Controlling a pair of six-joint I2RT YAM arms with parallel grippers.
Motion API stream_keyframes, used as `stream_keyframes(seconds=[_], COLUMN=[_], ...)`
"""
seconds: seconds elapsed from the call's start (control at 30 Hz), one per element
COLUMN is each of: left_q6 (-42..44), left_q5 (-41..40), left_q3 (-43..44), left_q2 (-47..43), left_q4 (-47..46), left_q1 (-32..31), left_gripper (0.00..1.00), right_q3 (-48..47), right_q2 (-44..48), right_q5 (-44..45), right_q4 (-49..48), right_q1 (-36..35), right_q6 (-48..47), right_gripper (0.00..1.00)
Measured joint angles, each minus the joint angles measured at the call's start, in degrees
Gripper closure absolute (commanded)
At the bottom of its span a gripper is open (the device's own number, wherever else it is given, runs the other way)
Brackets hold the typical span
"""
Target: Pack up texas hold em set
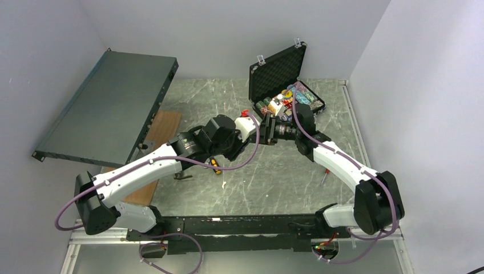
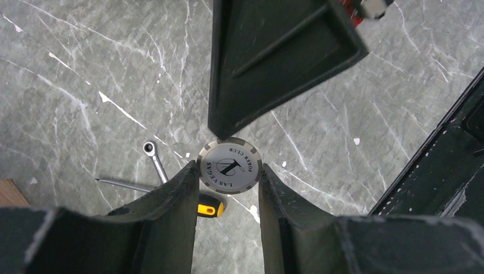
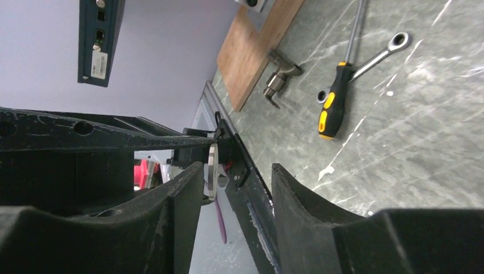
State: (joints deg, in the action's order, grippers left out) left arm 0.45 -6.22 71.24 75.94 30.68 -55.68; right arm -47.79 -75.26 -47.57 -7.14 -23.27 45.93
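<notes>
Leaning on the left wall, the grey metal panel (image 1: 108, 103) is well apart from the work and blocks nothing. Next, the black briefcase (image 1: 278, 71) sits open at the far right of the table (image 1: 274, 182), lid up, rows of poker chips (image 1: 297, 94) already inside. It lies just beyond both wrists, and the right arm is nearer to it. Both arms meet in mid-air just in front of the case. A wooden board (image 3: 257, 48), a yellow-handled screwdriver (image 3: 333, 100) and a wrench (image 3: 376, 54) lie on the table below and to the left, off the path to the case. The left gripper (image 2: 228, 174) is narrow and pinches one white poker chip (image 2: 229, 166) by its rim, with the printed face toward its own camera. The right gripper (image 3: 238, 171) is partly open and holds nothing. From its camera the chip (image 3: 213, 171) shows edge-on inside the gap, just beside one finger (image 3: 182, 217), so the jaws look set to press on the flat faces. The left wrist view shows one right finger (image 2: 268, 63) at the chip's top rim, but I cannot tell whether it touches. This looks like a handover, and the left fingers crowd the rim, so room for the grip is tight.
</notes>
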Motion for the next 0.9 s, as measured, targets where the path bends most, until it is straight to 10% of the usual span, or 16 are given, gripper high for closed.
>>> stream_keyframes(seconds=[0.53, 0.73, 0.9], left_q6=[0.0, 0.3, 0.4], left_q5=[0.4, 0.0, -0.5], left_q3=[0.0, 0.0, 0.0], left_q2=[0.5, 0.8, 0.8], left_q4=[1.2, 1.3, 1.3], left_q1=[0.0, 0.1, 0.1], left_gripper=[0.71, 0.7, 0.44], right_q3=[2.6, 3.7, 3.7], right_q2=[-2.4, -2.4, -2.4], right_q5=[-1.3, -1.5, -0.2], right_q4=[-6.8, -7.7, -6.8], right_q1=[-4.9, -5.0, -4.9], right_q6=[5.0, 6.4, 6.0], right_gripper=[0.99, 1.0, 1.0])
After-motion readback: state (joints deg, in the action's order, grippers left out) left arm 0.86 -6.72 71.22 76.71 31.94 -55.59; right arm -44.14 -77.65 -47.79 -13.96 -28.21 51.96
